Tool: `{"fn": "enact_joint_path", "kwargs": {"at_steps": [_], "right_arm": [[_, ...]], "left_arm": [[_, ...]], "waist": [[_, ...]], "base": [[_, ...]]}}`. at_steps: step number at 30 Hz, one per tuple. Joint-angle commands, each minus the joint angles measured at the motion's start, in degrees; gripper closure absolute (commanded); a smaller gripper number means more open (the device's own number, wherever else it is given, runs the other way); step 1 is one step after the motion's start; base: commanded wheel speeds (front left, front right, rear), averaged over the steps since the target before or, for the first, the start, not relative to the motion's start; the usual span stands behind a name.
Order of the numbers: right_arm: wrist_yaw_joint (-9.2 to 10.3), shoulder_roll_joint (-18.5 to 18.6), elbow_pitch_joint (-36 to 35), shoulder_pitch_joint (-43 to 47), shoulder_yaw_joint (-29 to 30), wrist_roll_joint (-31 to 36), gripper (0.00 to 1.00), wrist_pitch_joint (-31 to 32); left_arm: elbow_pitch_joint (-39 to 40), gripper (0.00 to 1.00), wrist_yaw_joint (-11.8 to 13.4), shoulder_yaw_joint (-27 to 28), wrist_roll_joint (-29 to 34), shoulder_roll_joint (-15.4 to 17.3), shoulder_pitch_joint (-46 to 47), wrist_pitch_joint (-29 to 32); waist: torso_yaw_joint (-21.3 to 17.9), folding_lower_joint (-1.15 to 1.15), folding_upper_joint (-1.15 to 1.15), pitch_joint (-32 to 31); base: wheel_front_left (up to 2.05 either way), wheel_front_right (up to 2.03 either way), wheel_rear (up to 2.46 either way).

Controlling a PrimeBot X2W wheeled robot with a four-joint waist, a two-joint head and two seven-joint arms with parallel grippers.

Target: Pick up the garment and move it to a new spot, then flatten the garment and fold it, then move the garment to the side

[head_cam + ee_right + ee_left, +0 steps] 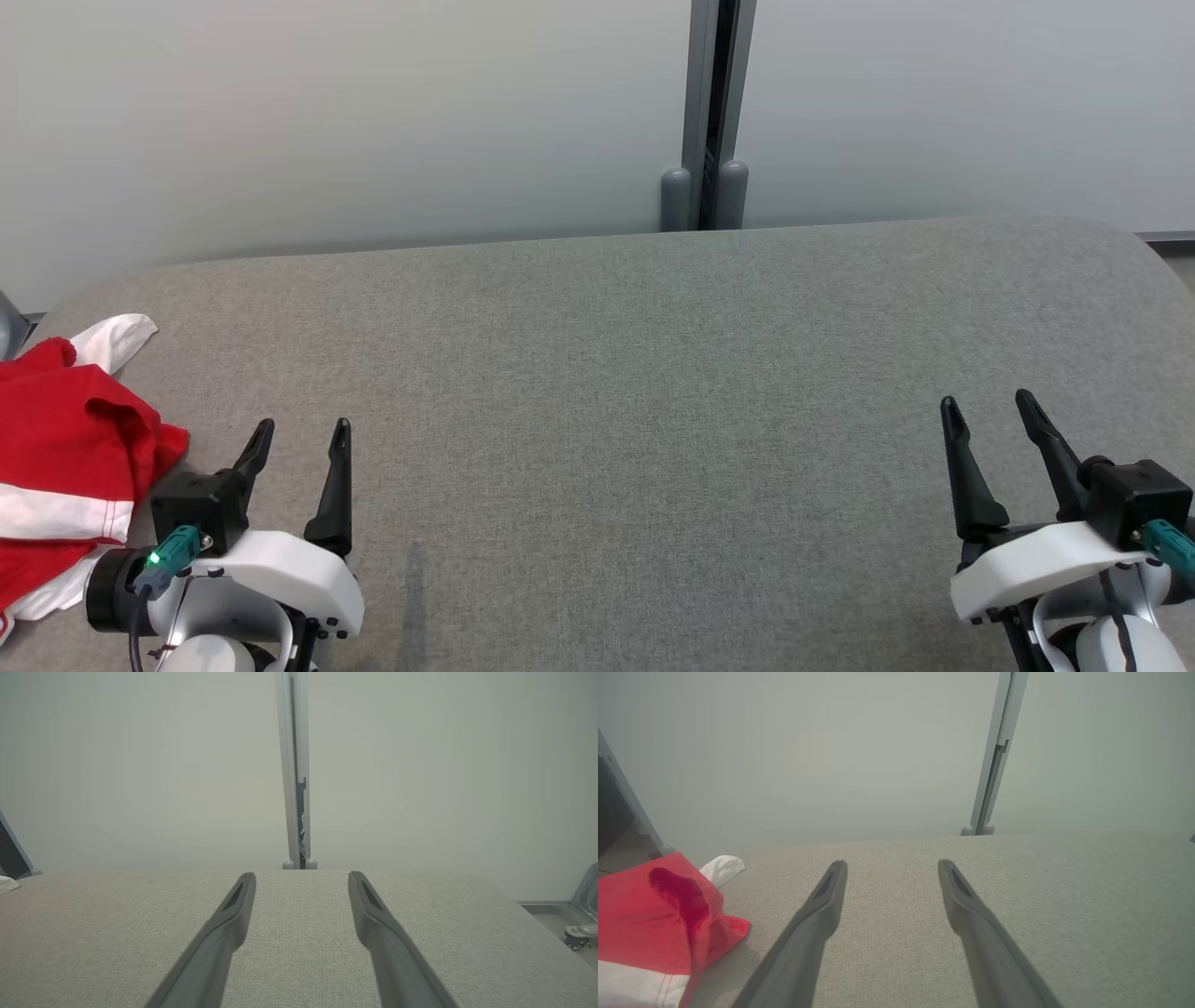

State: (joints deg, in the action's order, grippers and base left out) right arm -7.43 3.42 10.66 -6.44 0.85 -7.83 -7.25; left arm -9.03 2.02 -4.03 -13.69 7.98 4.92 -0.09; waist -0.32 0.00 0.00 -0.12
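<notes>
Garment (65,439): red with a white band and white sleeve, crumpled at the left edge of the tabletop (653,392). Left gripper (304,427) just beside it, fingers spread, empty. Right gripper (987,399) near the right edge, likewise.

Grey woven-fabric tabletop (653,392) with rounded far corners, spanning the head view. Behind it, two pale wall panels (327,112) meet at a vertical grey post (714,93), whose base ends in two rounded caps (677,198) just beyond the table's far edge. Right wrist view: a small castor (578,935) stands on the floor (546,912) past the table's right edge.
</notes>
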Motion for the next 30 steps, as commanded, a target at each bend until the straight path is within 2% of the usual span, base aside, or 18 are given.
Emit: {"fn": "enact_joint_path", "kwargs": {"at_steps": [1,11,30], "right_arm": [[-0.1,0.0,0.0,0.7,0.2,-0.1,0.0,-0.2],[-0.1,-0.1,-0.5,0.3,0.8,0.3,0.0,-0.1],[-0.1,-0.2,-0.7,-1.8,-2.1,-0.4,0.0,-0.2]], "left_arm": [[-0.1,0.0,0.1,0.0,-0.3,0.2,0.4,-0.2],[-0.4,0.0,0.2,-0.5,-0.6,0.2,1.6,-0.8],[-0.9,0.0,1.2,0.4,-2.1,0.8,1.4,-2.6]], "waist": [[0.1,0.0,0.0,0.1],[3.2,0.0,0.0,0.5],[20.8,0.0,0.0,1.7]], "base": [[0.0,0.0,0.0],[0.0,0.0,0.0],[0.0,0.0,0.0]]}}
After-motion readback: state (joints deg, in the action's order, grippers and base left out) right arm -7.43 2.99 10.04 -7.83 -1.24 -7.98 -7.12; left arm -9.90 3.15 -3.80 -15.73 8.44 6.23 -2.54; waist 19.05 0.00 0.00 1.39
